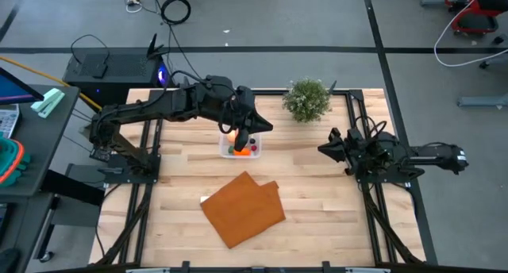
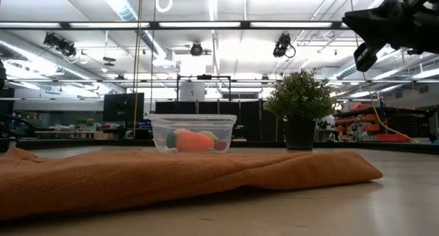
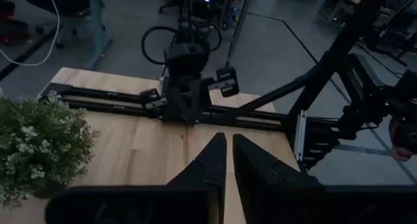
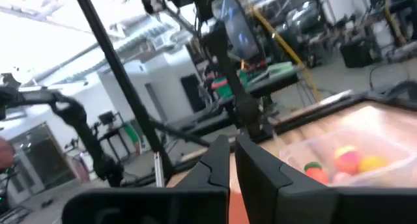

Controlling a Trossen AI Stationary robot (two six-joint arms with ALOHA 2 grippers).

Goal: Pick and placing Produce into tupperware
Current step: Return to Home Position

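We see the clear tupperware (image 2: 193, 117) on the wooden table (image 1: 317, 213), near the orange mat (image 2: 171, 171), toy fruits and veggies (image 2: 194, 141) inside (one orange, one green), left gripper (image 3: 228, 139) above it, fingers almost together, holding nothing, right gripper (image 4: 231, 141) off to the side, the same.

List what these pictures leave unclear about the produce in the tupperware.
High view: the left gripper hangs over the tupperware and covers some of the produce; the pieces are too small to count.
Low view: the orange mat hides the tupperware's base, and pieces overlap.
Right wrist view: the picture edge cuts the tupperware off.
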